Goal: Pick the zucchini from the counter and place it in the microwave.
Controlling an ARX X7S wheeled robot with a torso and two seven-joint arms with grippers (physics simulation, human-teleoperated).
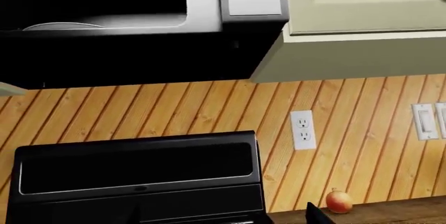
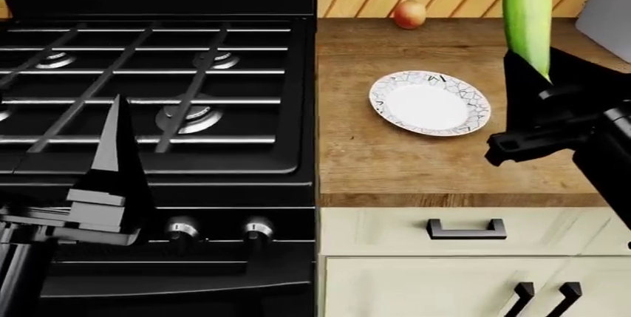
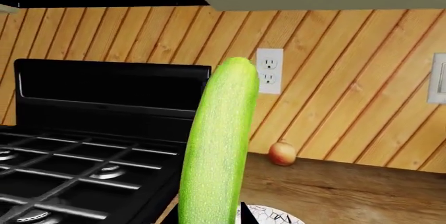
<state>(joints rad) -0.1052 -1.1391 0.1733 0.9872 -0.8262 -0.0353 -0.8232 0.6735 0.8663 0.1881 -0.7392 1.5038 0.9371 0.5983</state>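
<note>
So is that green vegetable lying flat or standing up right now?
Standing up. The zucchini is nearly vertical in the right hand, raised above the counter and its plate.

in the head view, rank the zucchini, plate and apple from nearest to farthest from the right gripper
1. zucchini: held in the right gripper, standing up out of it.
2. plate: on the counter, just toward the stove side of the gripper.
3. apple: at the back of the counter by the wall.
</note>
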